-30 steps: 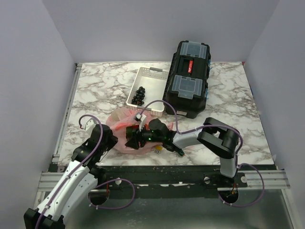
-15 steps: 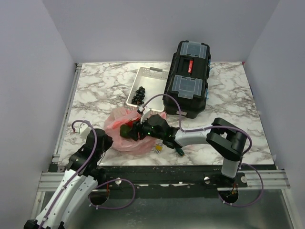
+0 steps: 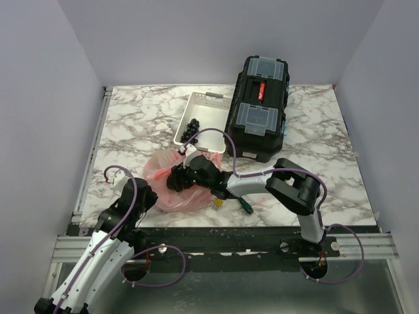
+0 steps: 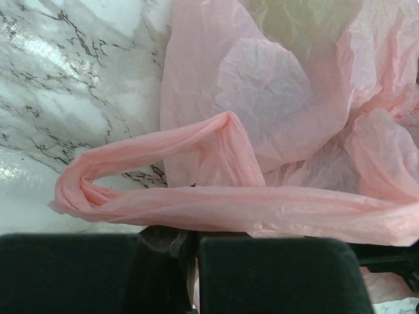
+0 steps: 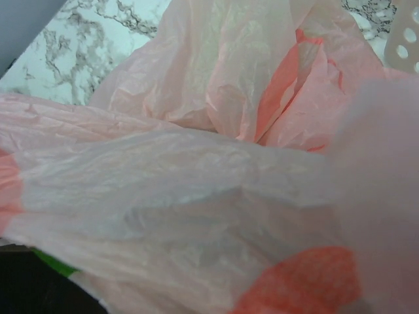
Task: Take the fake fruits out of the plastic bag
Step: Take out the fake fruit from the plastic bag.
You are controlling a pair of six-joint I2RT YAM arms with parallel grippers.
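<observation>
The pink plastic bag lies crumpled on the marble near the front, left of centre. My left gripper is at its left edge, shut on a strip of the bag, with thin plastic pinched between the fingers in the left wrist view. The bag's handle loop lies just ahead. My right gripper is pushed into the bag's mouth from the right. Plastic covers the right wrist view and hides the fingers. A red-orange fruit and a bit of green show through the film.
A white tray holding black grapes stands behind the bag. A black toolbox sits to the tray's right. A small yellow item and a green item lie near the front edge.
My right gripper has moved back toward the tray. My left gripper has barely moved, still at the bag's edge.
</observation>
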